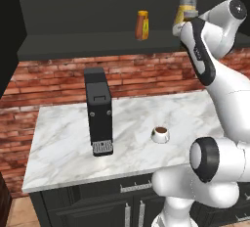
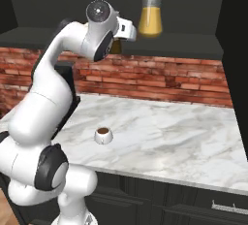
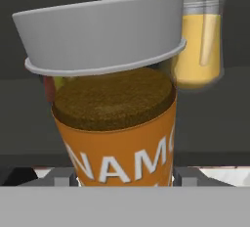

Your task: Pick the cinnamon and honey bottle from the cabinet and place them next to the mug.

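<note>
Arm is reaching up to the cabinet (image 1: 97, 42) shelf, claw right at the cinnamon (image 3: 117, 123).

The jar is sitting between the claw's fingers (image 3: 61, 177), but whether they're clamped on it is hard to tell. The honey bottle (image 1: 142, 25) is standing on the same shelf, the pitcher (image 2: 150, 14) is just beside the cinnamon, and the mug (image 1: 160, 134) is waiting on the worktop (image 1: 63, 143) below the cabinet.

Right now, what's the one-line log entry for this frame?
stage: reaching cinnamon on cabinet | gripper: either side of jar, grip unclear | honey: on shelf | mug: on counter
</note>
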